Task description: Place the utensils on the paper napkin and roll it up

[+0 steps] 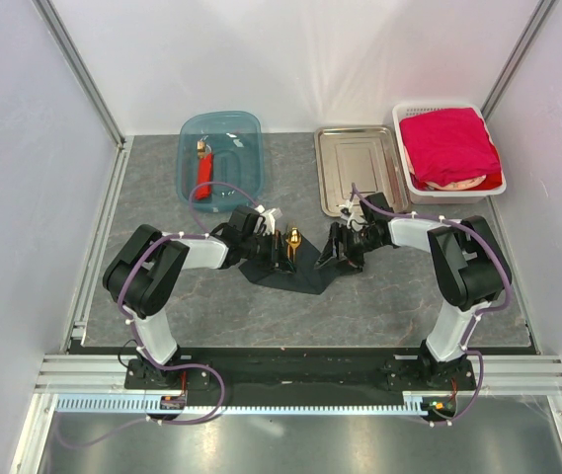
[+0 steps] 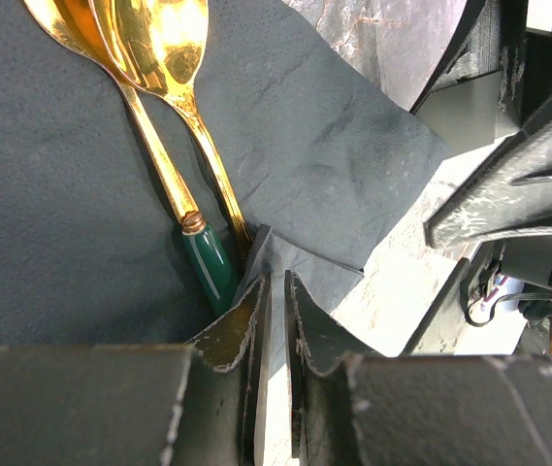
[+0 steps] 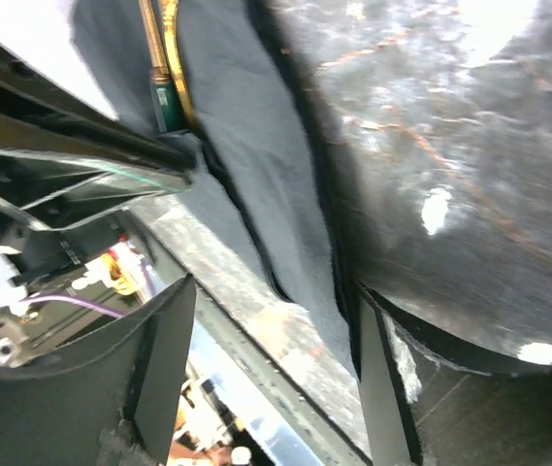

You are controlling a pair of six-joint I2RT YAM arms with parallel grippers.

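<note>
- Pinching napkin [image 2: 62,214] fold with left gripper [image 2: 277,291], jaws nearly closed.
- Straddling napkin edge with right gripper [image 3: 274,287], jaws wide, gripping nothing.
- Resting gold utensils [image 2: 164,58] on napkin, beside left gripper.

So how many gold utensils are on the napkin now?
2, side by side on the black napkin, bowls overlapping, handles toward the left gripper: the green-handled spoon and the second spoon. Others may be hidden under folds.
</note>
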